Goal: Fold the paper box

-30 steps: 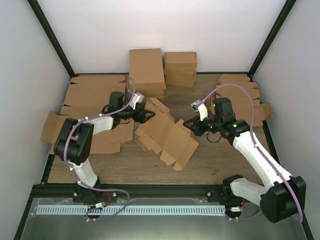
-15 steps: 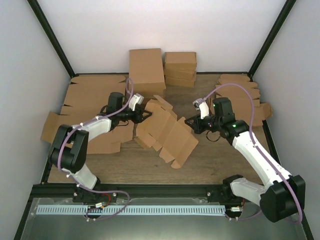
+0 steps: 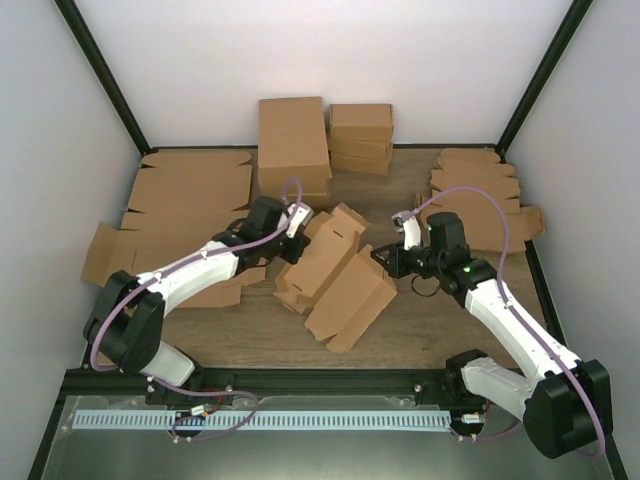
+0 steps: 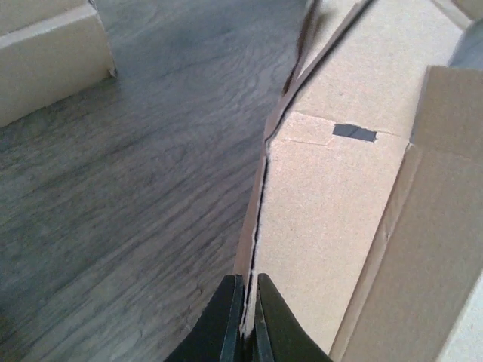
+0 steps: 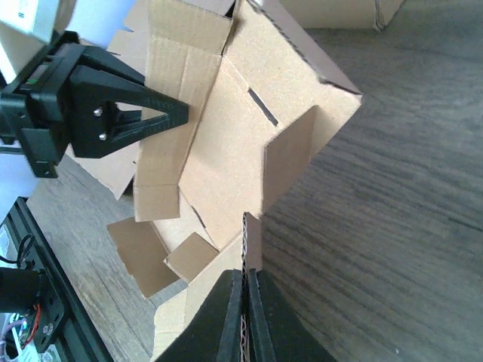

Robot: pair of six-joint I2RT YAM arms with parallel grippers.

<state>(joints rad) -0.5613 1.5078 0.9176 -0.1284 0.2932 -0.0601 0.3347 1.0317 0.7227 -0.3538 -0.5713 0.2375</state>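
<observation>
Wood table (image 3: 430, 320); left tool (image 4: 245, 309), right tool (image 5: 243, 294) pinch cropped paper box (image 4: 324, 204).

paper box (image 4: 332, 204) cropped top and right, fingers (image 4: 226, 320) cropped below

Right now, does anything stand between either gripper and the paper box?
Nothing visible does. The left gripper and the right gripper are each shut on a cardboard edge of the paper box.

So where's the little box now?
Top view: the box is central, held by the left gripper and right gripper, in front of the stacked boxes.
</observation>
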